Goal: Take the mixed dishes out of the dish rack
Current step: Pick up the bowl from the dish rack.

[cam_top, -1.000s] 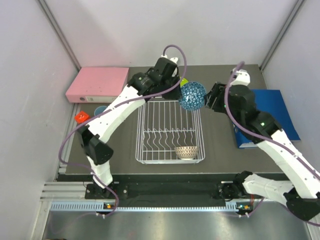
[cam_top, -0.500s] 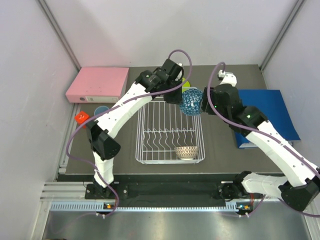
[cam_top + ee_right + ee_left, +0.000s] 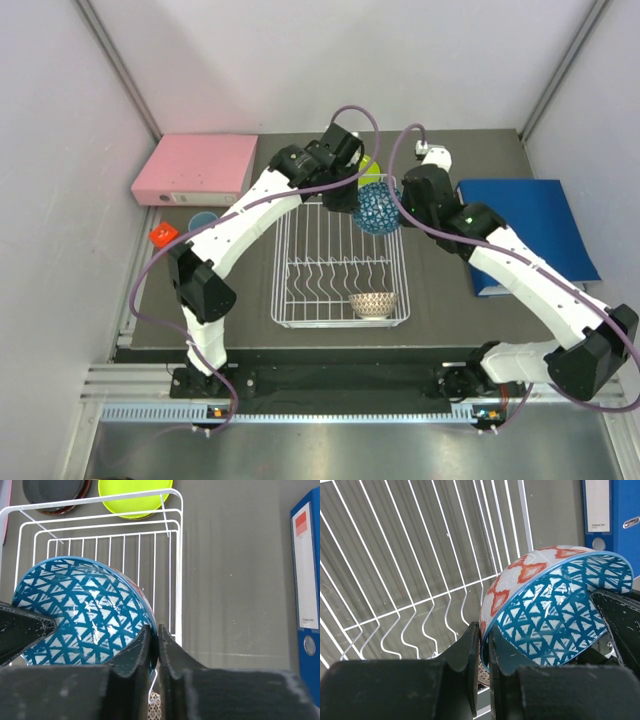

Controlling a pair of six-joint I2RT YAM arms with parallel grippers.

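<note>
Progress: partly done, by judgement | blue patterned bowl (image 3: pixel 381 207) held tilted in the air over the far end of the dish rack (image 3: pixel 340 323) | left tool (image 3: pixel 485 635) and right tool (image 3: pixel 154 632) each clenched on its rim | beige patterned bowl (image 3: pixel 373 304) lies in the rack, not yet unloaded | lime green plate (image 3: pixel 132 497), dark red plate (image 3: pixel 52 492) and pale blue cup (image 3: pixel 201 220) rest on the tabletop (image 3: pixel 440 270) outside the rack

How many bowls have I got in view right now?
2. The blue patterned bowl is pinched by the left gripper and right gripper above the dish rack's far end; the beige patterned bowl sits in its near right corner.
</note>
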